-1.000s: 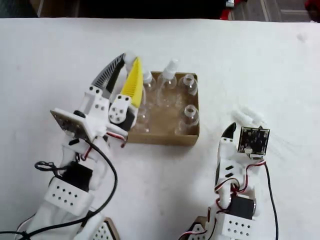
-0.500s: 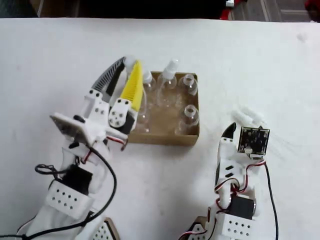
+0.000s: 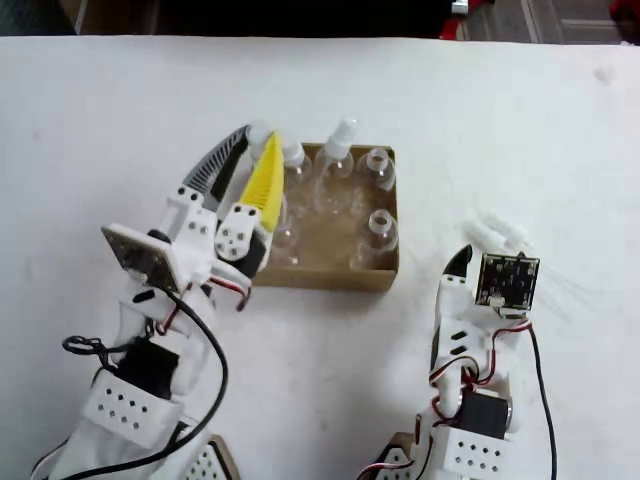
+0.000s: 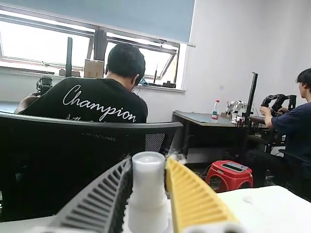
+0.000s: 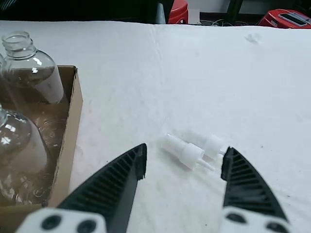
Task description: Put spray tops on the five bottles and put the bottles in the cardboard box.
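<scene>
Pulled back slightly, left fingers (image 4: 194,199) grip a spray top (image 4: 148,187), right fingers (image 5: 112,187) wide apart near loose tops (image 5: 187,153)

Brown cardboard box (image 3: 330,272) mid-desk, upright clear bottles (image 3: 340,178) inside: two sprayer-topped at far wall, two open-necked (right side). Loose white spray tops (image 5: 189,153) lying on desk right of box.

The cardboard box (image 3: 330,280) sits mid-table (image 3: 500,120), with bottles (image 3: 378,228) standing inside. At its three o'clock lie loose spray tops (image 3: 497,232), the right gripper (image 5: 184,153) at their six o'clock. The left gripper (image 3: 258,135), at the box's ten o'clock corner, clasps a spray top (image 4: 148,184).
</scene>
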